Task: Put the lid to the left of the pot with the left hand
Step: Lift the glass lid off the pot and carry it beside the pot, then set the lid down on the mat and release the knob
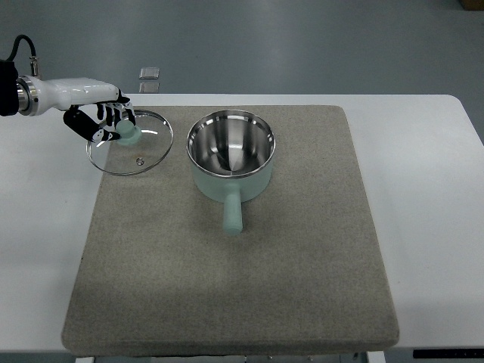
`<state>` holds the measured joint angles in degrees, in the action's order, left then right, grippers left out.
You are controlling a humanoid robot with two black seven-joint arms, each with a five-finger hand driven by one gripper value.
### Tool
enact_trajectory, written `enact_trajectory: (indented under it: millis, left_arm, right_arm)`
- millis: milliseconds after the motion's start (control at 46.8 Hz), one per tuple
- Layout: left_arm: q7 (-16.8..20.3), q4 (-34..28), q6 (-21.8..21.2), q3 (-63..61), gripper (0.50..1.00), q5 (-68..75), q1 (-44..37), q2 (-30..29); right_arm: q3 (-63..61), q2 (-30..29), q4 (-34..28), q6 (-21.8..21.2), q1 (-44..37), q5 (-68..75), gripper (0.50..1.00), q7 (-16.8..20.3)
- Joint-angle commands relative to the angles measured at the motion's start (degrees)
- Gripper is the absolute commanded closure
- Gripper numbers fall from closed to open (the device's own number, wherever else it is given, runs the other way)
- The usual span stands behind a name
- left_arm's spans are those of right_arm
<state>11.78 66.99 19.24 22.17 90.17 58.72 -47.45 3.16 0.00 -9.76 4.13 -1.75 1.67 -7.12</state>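
A pale green pot (230, 155) with a shiny steel inside stands open on the grey mat (242, 257), its handle pointing toward the near edge. A glass lid (140, 151) with a metal rim and a pale green knob (128, 134) sits to the pot's left, at the mat's far left corner. My left hand (106, 121) comes in from the left edge and its fingers are curled around the knob. I cannot tell whether the lid rests on the mat or hangs just above it.
The mat lies on a white table (431, 166). Two small grey squares (150, 74) lie on the floor beyond the table's far edge.
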Motion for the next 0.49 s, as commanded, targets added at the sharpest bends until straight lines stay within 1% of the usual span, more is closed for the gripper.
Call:
enact_trajectory:
  millis: [0, 149, 171, 214, 256, 299, 342, 363, 448, 470]
  left_arm:
    - [0.0, -0.3, -0.6, 0.0, 1.000, 0.4, -1.0, 0.4]
    - [0.0, -0.6, -0.9, -0.1, 1.000, 0.4, -1.4, 1.0]
    - [-0.1, -0.6, -1.1, -0.1, 0.995, 0.4, -1.7, 1.0]
    - [0.0, -1.0, -1.7, 0.0, 0.967, 0.4, -2.0, 1.7]
    - [0.0, -1.5, -2.5, -0.1, 0.898, 0.4, -2.5, 2.2]
    - [0.0, -2.0, -3.5, -0.1, 0.806, 0.4, -3.0, 2.7]
    - [0.0, -2.3, -4.3, -0.1, 0.750, 0.4, -3.4, 3.2]
    - [-0.1, -2.4, -4.6, -0.1, 0.739, 0.4, -3.6, 3.2]
    - [-0.1, -2.6, -4.7, 0.0, 0.722, 0.4, -3.7, 3.2]
    - [0.0, -2.6, -4.7, -0.1, 0.686, 0.4, -3.7, 3.2]
  right_arm:
    - [0.0, 0.0, 0.0, 0.0, 0.0, 0.0, 0.576, 0.0]
    - [0.0, 0.0, 0.0, 0.0, 0.0, 0.0, 0.576, 0.0]
    - [0.0, 0.0, 0.0, 0.0, 0.0, 0.0, 0.576, 0.0]
    - [0.0, 0.0, 0.0, -0.1, 0.0, 0.0, 0.576, 0.0]
    - [0.0, 0.0, 0.0, 0.0, 0.0, 0.0, 0.576, 0.0]
    - [0.0, 0.0, 0.0, 0.0, 0.0, 0.0, 0.576, 0.0]
    - [0.0, 0.0, 0.0, 0.0, 0.0, 0.0, 0.576, 0.0]
    - [0.0, 0.0, 0.0, 0.0, 0.0, 0.0, 0.576, 0.0]
    - [0.0, 0.0, 0.0, 0.0, 0.0, 0.0, 0.576, 0.0]
    - [0.0, 0.0, 0.0, 0.0, 0.0, 0.0, 0.576, 0.0]
